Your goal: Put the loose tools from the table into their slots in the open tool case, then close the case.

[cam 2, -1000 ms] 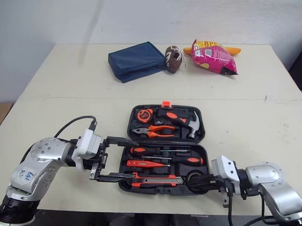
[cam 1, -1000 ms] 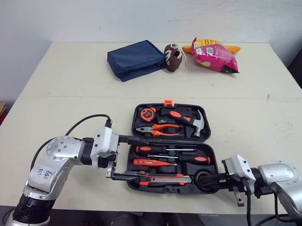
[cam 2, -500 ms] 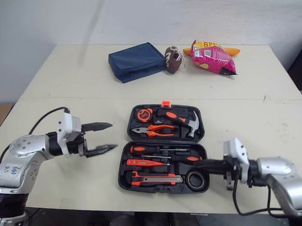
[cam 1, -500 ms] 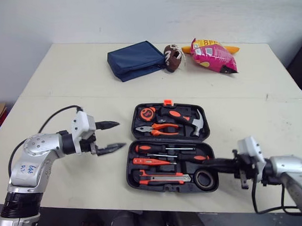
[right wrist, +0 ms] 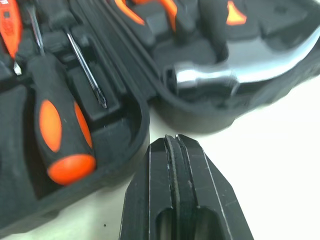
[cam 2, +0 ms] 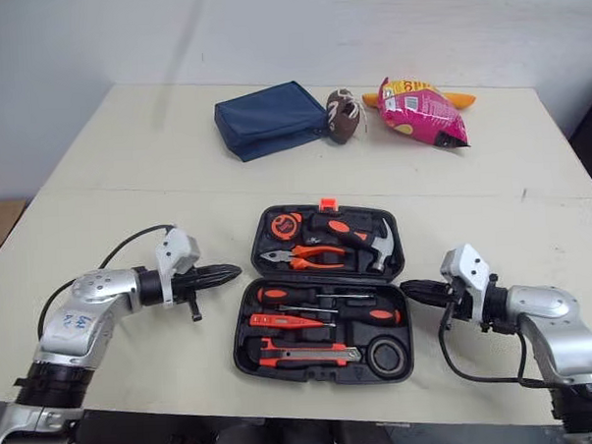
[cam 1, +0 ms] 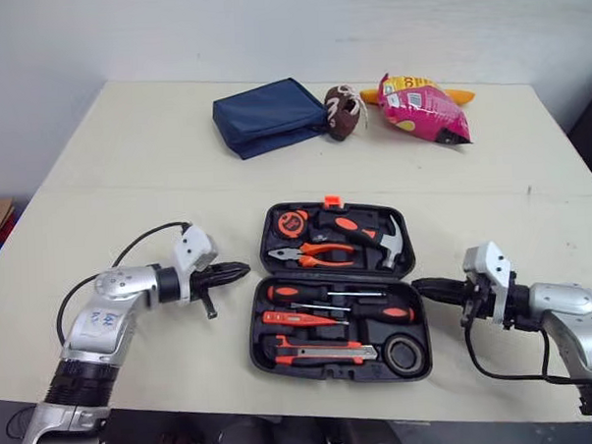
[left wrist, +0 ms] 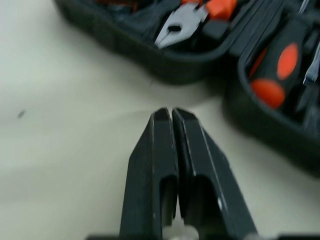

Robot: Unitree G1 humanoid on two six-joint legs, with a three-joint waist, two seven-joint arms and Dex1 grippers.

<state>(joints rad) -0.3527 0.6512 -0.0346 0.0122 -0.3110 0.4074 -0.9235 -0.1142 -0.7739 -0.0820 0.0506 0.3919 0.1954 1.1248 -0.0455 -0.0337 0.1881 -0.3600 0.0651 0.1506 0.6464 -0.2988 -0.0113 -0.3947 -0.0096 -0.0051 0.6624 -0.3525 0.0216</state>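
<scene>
The black tool case [cam 1: 338, 371] lies open in the middle of the table. Its far half holds a tape measure [cam 1: 291, 222], pliers [cam 1: 312, 253] and a hammer [cam 1: 380, 240]. The near half holds screwdrivers [cam 1: 379, 314], a utility knife [cam 1: 321, 353] and a roll of tape [cam 1: 408, 353]. My left gripper [cam 1: 241, 271] is shut and empty, low over the table just left of the case, pointing at it. My right gripper [cam 1: 417, 287] is shut and empty at the case's right edge. The wrist views show each pair of fingertips [left wrist: 167, 112] [right wrist: 172, 140] pressed together in front of the case wall.
At the back of the table lie a blue pouch [cam 1: 267, 115], a small brown football-shaped thing [cam 1: 342, 112] and a pink snack bag [cam 1: 421, 108]. Bare tabletop surrounds the case on both sides.
My left gripper drew back leftward from the utility knife slot and shut. My right gripper pulled away from the tape roll to the case's right edge, still shut.
</scene>
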